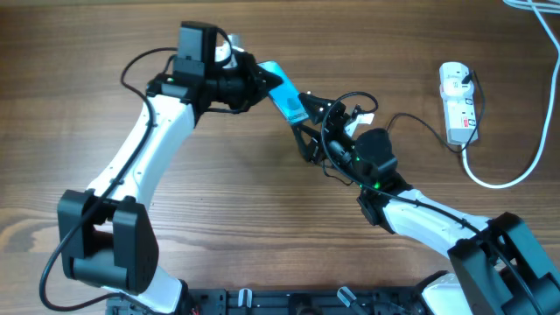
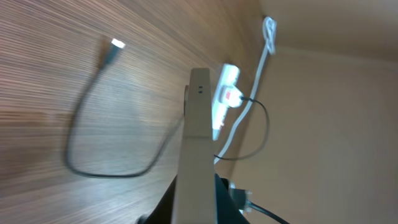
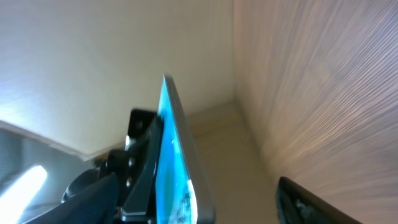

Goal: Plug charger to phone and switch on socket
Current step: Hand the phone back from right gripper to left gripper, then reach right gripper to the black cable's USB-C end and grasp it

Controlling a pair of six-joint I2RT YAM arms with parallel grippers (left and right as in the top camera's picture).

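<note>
Phone (image 1: 285,94) first, over on the left: it hangs above the counter (image 1: 219,192), tilted, cyan screen lit, and the left gripper (image 1: 262,85) has its jaws clamped on the upper end. The lower end, where the port should be, points toward the right arm. Risk number one sits right there. The grip is on one end only, so a push from a plug at the far end could lever the phone round in the jaws or slide it out.

Moving right, the right gripper (image 1: 317,131) sits just below the phone's lower end, jaws spread wide and holding nothing that the views show. And look at the left wrist view: the connector tip (image 2: 116,45) lies loose on the wood, apart from the phone, with the charger (image 1: 411,117) looping away from it. So the plugging looks not yet done, and the tip wants picking up. It is small and lies flat on the counter. A pinch slightly off could flick it aside or take it crooked, and a crooked tip will jam at the port.

Far right, the socket (image 1: 458,103) lies with the white plug head in it, its white cord (image 1: 516,175) curling off. Tug the thin cable too hard and the strip itself could drag. Whether its switch is on cannot be told.
</note>
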